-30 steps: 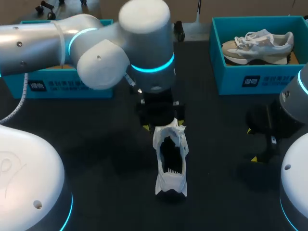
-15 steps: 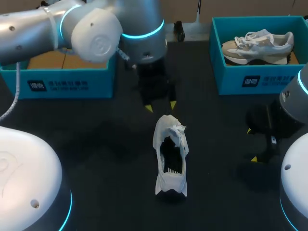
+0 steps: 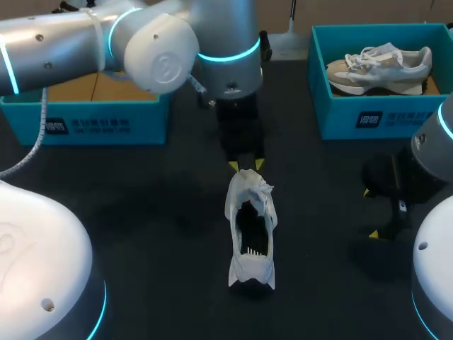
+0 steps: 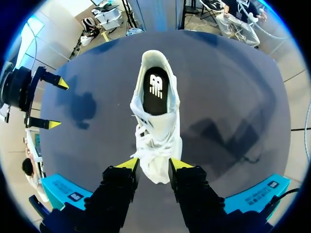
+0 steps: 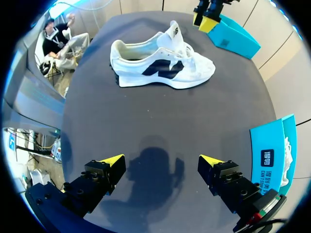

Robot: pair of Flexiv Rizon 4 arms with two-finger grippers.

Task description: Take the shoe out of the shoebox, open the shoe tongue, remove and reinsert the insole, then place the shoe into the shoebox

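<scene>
Two claws: left claw [image 4: 154, 165] hovers over white shoe [image 4: 156, 127] toe, logo on insole [image 4: 156, 92]; right claw [image 5: 162, 162] apart.

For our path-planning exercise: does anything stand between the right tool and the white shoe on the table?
Nothing visible does. Only bare table lies between the right tool and the shoe; the left tool is over its toe, on the far side.

l tool [image 3: 245, 166] down at mid-table; r tool [image 5: 162, 160] wide open, at right.
</scene>
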